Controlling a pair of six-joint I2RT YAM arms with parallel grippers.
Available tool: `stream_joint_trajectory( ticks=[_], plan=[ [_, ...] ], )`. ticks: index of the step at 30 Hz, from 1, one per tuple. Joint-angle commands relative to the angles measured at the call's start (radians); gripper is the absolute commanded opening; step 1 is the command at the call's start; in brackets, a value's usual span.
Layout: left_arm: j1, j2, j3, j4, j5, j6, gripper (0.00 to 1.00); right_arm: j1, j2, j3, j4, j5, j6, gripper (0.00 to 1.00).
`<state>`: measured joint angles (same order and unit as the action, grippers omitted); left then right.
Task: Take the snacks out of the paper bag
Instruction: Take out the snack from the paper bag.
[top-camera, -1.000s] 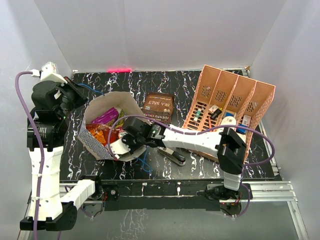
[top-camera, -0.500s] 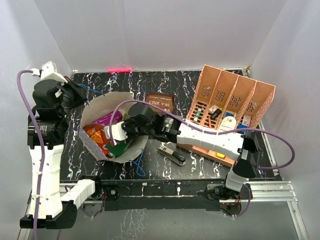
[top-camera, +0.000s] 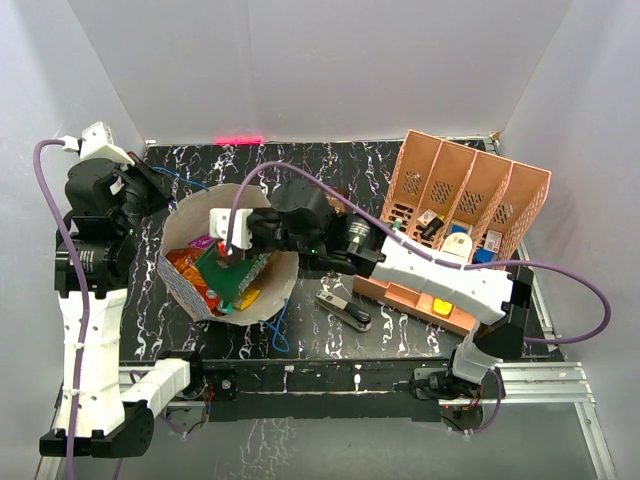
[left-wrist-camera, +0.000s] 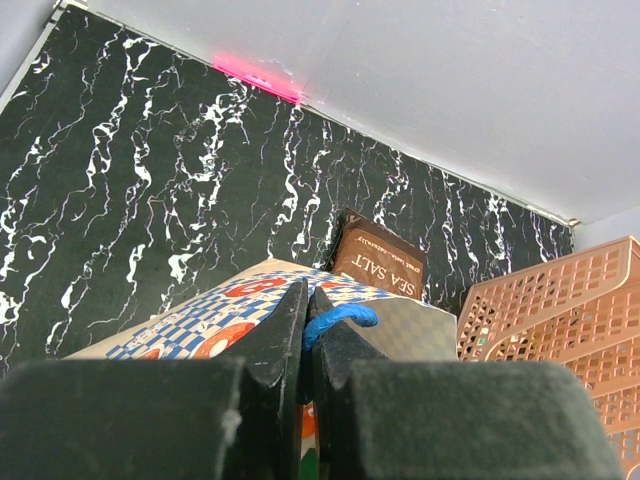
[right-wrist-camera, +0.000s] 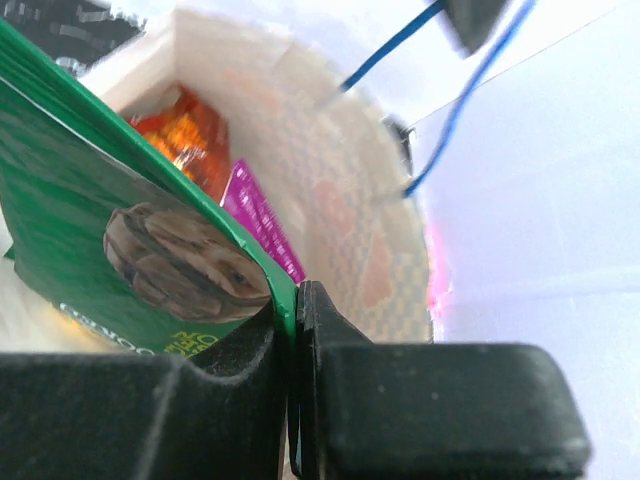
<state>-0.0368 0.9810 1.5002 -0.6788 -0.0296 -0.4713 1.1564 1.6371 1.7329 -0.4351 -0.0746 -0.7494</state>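
The paper bag stands open at the left of the table, with its diamond band showing in the left wrist view. My left gripper is shut on the bag's blue string handle at the far-left rim. Reaching over the bag's mouth, my right gripper is shut on the edge of a green snack packet, which hangs above the opening. Orange and purple snacks lie inside. A brown "SEA SALT" packet lies on the table to the right of the bag.
A salmon-pink organiser with small bottles and boxes leans at the right. A black stapler lies near the front, just right of the bag. Grey walls close in the table on three sides.
My right gripper has risen from deep in the bag's near side to above its mouth, bringing the green packet up with it. The left gripper holds still on the handle.
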Motion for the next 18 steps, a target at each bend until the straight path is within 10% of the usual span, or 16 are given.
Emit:
stream_joint_trajectory(
  ticks=[1,18],
  plan=[
    [-0.005,-0.01,0.04,0.076,-0.025,0.011,0.0,-0.003,-0.11,0.148,0.168,0.016,0.128,0.07],
    [-0.004,-0.022,0.012,0.07,-0.153,0.121,0.0,-0.036,-0.352,0.001,0.435,0.565,0.019,0.07]
  ],
)
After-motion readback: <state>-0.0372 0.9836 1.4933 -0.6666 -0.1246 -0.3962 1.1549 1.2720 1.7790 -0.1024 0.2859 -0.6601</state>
